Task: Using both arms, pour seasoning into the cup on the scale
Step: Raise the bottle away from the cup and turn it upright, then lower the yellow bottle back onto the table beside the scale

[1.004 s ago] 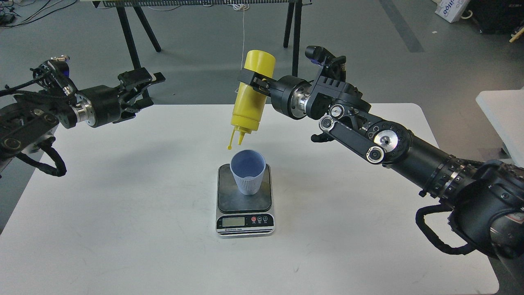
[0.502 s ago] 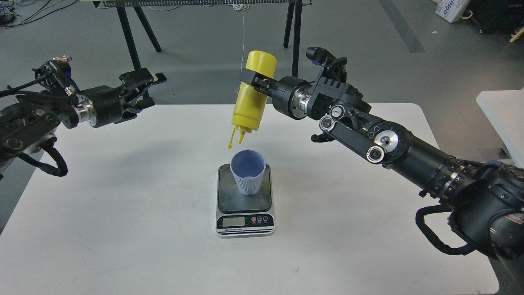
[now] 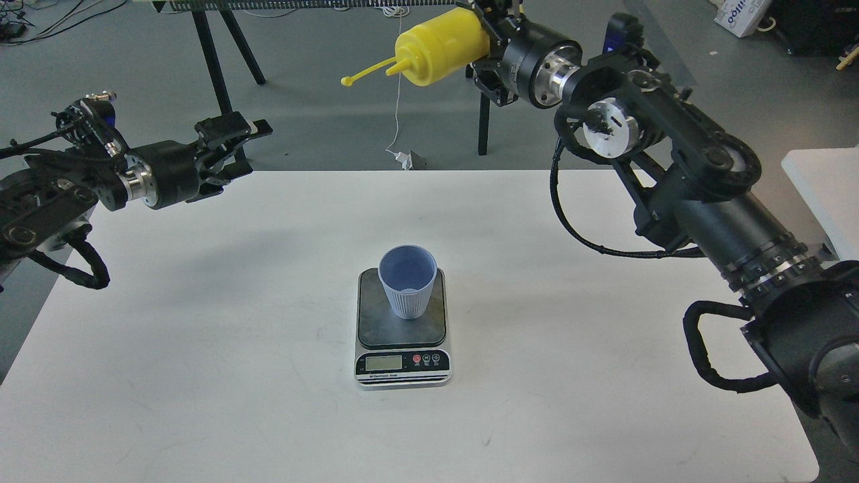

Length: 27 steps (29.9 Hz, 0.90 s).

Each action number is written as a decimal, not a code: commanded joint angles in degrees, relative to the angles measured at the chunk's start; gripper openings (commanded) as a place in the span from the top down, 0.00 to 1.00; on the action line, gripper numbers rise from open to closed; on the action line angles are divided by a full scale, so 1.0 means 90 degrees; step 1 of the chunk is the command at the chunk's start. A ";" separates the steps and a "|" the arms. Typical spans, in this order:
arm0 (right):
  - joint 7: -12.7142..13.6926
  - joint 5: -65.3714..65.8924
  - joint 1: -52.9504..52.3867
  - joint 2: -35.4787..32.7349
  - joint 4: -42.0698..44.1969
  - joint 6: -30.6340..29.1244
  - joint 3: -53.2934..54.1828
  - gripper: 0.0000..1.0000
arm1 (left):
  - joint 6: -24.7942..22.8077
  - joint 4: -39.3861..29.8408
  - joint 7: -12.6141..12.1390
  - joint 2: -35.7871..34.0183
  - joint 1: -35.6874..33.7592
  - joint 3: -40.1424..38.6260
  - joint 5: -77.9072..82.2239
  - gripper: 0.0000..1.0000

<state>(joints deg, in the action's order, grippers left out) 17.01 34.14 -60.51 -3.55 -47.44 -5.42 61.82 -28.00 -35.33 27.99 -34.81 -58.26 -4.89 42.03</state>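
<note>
The light blue-grey cup [image 3: 407,280] stands upright on the dark platform of the scale [image 3: 402,339] at the table's middle. My right gripper [image 3: 484,41] is shut on the yellow seasoning bottle [image 3: 439,48] and holds it high at the top of the view, lying almost level, nozzle and cap strap pointing left. The bottle is far above and behind the cup. My left gripper [image 3: 235,144] hangs open and empty over the table's far left edge, well left of the cup.
The white table [image 3: 201,349] carries only the scale and cup. Black stand legs [image 3: 215,67] rise behind the table on the grey floor. A second white table edge [image 3: 822,181] shows at the right.
My right arm has swung up and back, lifting the bottle from nozzle-down just above the cup to nearly level high above. The left arm has stayed still.
</note>
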 commanded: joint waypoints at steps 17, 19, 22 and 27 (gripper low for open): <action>0.1221 -0.5922 0.3351 -0.1901 -0.0919 -0.1573 0.1344 0.96 | 0.0000 0.0000 0.0001 -0.0067 0.0047 0.0035 0.0027 0.00; 0.1221 -0.6059 0.3830 -0.1881 -0.1085 -0.2013 0.1325 0.96 | 0.0000 0.0000 0.0001 -0.0048 0.0047 0.0045 0.0027 0.00; 0.1221 -0.6167 0.4417 -0.1765 -0.1174 -0.2346 0.1324 0.95 | 0.0000 0.0000 0.0001 -0.0028 0.0047 0.0055 0.0027 0.00; 0.1221 -0.6382 0.5218 -0.1374 -0.1154 -0.2509 0.1334 0.94 | 0.0000 0.0000 0.0001 -0.0028 0.0164 0.0055 0.0037 0.00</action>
<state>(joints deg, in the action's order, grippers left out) 28.01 -22.75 -17.56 -17.35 -57.89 -27.16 73.79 -28.00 -35.34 28.01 -35.06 -57.20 -4.39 42.31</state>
